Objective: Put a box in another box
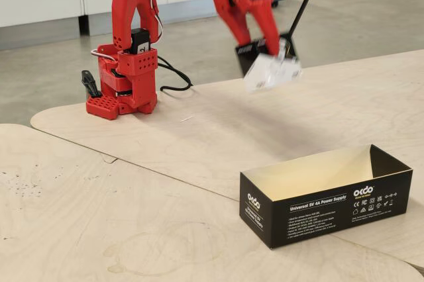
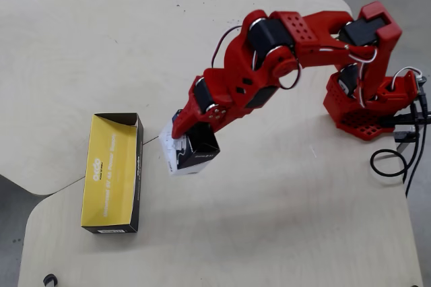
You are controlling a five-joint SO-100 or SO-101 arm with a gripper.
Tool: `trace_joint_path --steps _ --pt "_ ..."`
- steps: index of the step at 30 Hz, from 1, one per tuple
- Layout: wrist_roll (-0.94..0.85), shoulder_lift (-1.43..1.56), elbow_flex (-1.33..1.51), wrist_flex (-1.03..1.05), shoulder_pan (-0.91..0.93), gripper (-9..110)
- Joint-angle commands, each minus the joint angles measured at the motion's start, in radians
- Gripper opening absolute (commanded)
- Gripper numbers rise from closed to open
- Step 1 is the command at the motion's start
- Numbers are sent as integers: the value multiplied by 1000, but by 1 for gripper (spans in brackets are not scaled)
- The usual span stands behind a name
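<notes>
In the fixed view we see the red arm (image 1: 132, 44) standing on its base at the far left part of the wooden table (image 1: 132, 183). Its upper part reaches to the right, and the gripper (image 1: 265, 50) points down above the table. The gripper is clamped on the small box (image 1: 268, 70), one finger on each side of it. The small box is black on top and white below, and it looks blurred in this view. It is in the air, tilted, and does not touch the table.

The long box (image 1: 324, 196) lies on the table in the front right part of the fixed view, well apart from the small box. It is open on top, black outside with white print on its long side, and pale inside. We see nothing in it.

In the overhead view the arm (image 2: 296, 44) comes from its base at the right and bends down to the left. The gripper (image 2: 192, 135) holds the small box (image 2: 188, 155) near the middle of the table (image 2: 283, 219). The long box (image 2: 111, 172) lies to the left of it in this view, near but apart, and its inside looks yellow here. A black cable (image 2: 397, 159) runs beside the base at the right edge.
</notes>
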Motion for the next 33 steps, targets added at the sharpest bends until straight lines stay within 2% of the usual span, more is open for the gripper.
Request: trace_joint_path --steps 1,11,29,33 --pt "-31 -44 -143 -86 28 12" --pt "-130 -253 -146 -430 61 12" --pt "-270 -454 -132 -661 107 12" --pt "-276 -457 -117 -676 120 22"
